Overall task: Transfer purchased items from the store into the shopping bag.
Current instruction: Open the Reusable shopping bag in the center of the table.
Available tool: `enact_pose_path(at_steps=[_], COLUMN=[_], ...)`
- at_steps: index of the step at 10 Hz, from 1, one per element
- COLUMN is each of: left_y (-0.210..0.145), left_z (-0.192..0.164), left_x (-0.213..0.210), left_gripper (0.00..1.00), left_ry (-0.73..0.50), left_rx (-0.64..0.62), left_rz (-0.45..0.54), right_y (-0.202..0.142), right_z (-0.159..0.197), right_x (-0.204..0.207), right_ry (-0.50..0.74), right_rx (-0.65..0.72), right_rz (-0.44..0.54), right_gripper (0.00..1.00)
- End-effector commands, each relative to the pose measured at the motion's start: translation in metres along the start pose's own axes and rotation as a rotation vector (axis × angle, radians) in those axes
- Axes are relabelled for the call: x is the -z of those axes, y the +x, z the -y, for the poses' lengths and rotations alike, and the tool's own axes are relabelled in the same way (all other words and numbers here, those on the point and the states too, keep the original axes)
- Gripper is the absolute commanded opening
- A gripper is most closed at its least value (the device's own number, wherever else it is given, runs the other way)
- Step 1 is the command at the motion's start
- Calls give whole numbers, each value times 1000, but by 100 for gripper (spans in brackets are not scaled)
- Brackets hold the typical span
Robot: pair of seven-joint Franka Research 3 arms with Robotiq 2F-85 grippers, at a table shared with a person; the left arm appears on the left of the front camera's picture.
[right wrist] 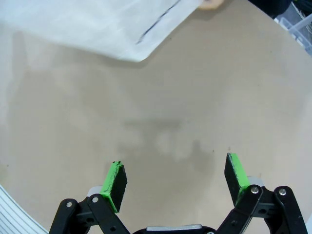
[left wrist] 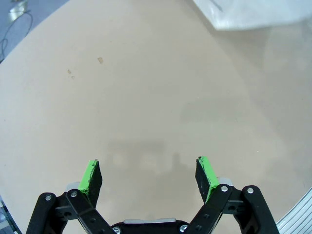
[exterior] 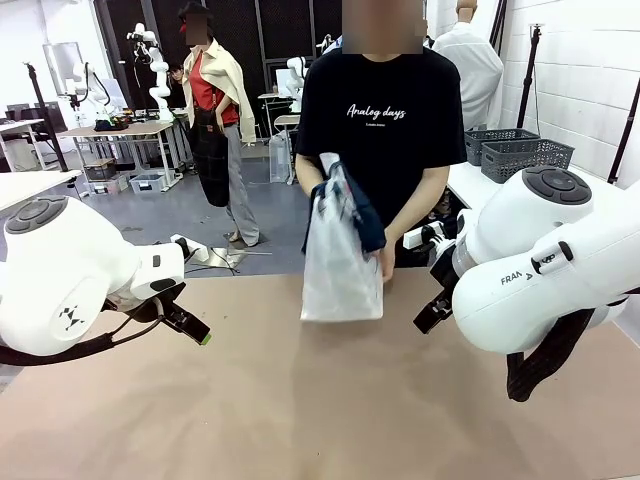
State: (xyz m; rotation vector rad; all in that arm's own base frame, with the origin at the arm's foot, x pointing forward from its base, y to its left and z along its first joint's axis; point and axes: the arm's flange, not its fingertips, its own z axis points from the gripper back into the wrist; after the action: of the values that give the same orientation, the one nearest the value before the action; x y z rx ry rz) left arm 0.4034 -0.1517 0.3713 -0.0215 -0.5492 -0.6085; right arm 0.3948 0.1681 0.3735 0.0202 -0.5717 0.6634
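Observation:
A person in a black T-shirt stands at the table's far side and holds the shopping bag [exterior: 340,265] upright on the tabletop; it is translucent white plastic with navy cloth bunched at the top. A corner of the bag [left wrist: 248,14] shows in the left wrist view, and its lower edge [right wrist: 97,29] in the right wrist view. My left gripper [left wrist: 148,175] hangs open over bare table on the left, with nothing between its fingers. My right gripper [right wrist: 175,178] is open too, over bare table to the right of the bag. The purchased items seem to be in the bag, the navy cloth showing at its top.
The tan tabletop [exterior: 320,400] stretches in front of the bag. Dark grey lattice baskets [exterior: 520,155] stand on a white side table at the back right. The person's hand [exterior: 386,262] rests on the bag's right side.

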Motion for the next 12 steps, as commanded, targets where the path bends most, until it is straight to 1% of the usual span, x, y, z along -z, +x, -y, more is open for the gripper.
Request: enact_pose_path(at_steps=[1,12], left_y=[0,0], left_z=[-1,-1], left_x=[0,0], left_gripper=[100,100], left_ry=[1,1], left_rx=[-2,-2], left_rz=[0,0], right_y=[0,0], right_z=[0,0], right_x=[0,0], right_ry=[0,0], right_rx=[0,0], right_rz=[0,0], right_gripper=[100,100])
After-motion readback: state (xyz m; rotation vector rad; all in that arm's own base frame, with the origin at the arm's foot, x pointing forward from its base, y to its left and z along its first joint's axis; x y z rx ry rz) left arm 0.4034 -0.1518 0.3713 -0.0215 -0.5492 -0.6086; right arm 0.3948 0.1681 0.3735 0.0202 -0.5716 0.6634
